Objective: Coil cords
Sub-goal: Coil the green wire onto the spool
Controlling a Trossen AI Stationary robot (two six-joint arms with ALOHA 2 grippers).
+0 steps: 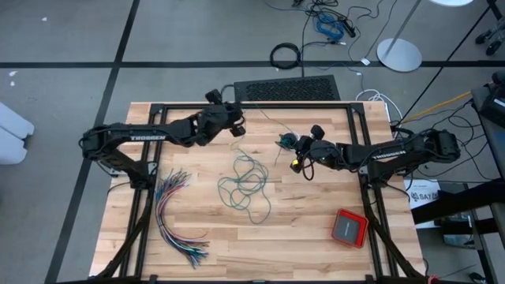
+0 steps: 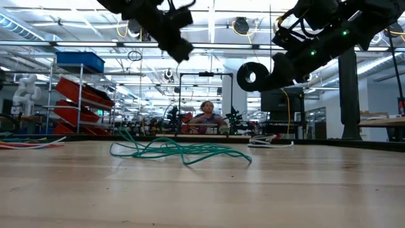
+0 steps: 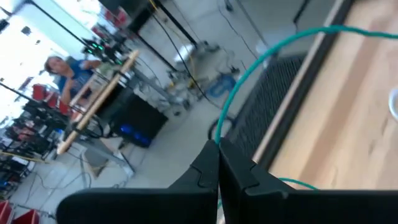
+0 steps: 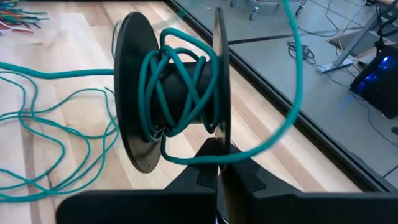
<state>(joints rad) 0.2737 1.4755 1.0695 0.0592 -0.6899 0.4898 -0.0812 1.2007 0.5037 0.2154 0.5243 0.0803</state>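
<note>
One green cord [image 1: 246, 183], part wound on one spool [image 4: 171, 99] | your left gripper [image 3: 217, 163] pinches cord | right gripper [image 4: 219, 163] clamps spool flange.

Fanned many-coloured wires [image 1: 175, 217] lie at my tabletop's [image 1: 308, 252] left side; a red box [image 1: 349, 228] sits near its right front corner.

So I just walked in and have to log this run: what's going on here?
The robot is winding the green cord onto a black spool. The right hand is shut on the spool's rim, holding it above the table, a few turns already on. The left hand pinches the cord raised near the far edge. Most cord lies loose mid-table.
</note>
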